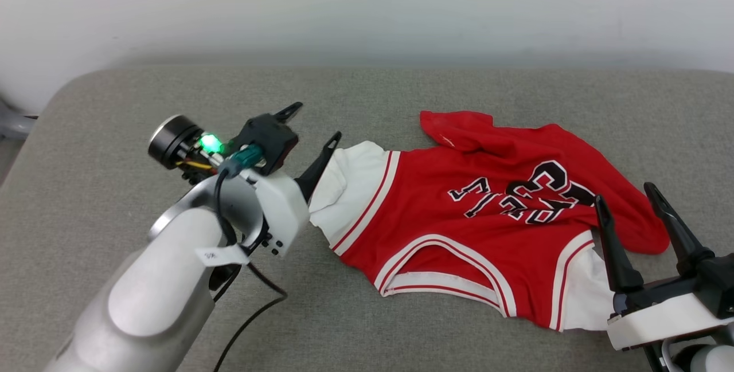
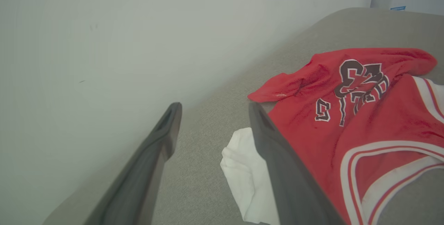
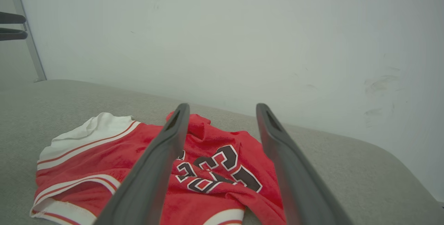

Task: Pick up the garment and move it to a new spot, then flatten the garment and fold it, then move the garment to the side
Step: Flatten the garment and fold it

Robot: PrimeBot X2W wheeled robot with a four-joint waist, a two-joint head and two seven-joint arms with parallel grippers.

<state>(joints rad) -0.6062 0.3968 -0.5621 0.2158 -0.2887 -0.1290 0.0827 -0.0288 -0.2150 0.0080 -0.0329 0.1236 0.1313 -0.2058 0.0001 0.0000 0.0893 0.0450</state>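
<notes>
Garment crumpled, print up, on grey cushion | left gripper wide open, empty, beside its white sleeve | right gripper wide open, empty, at opposite end

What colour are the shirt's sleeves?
White, edged with red and white stripes. The sleeves on the shirt show best in the head view.
</notes>
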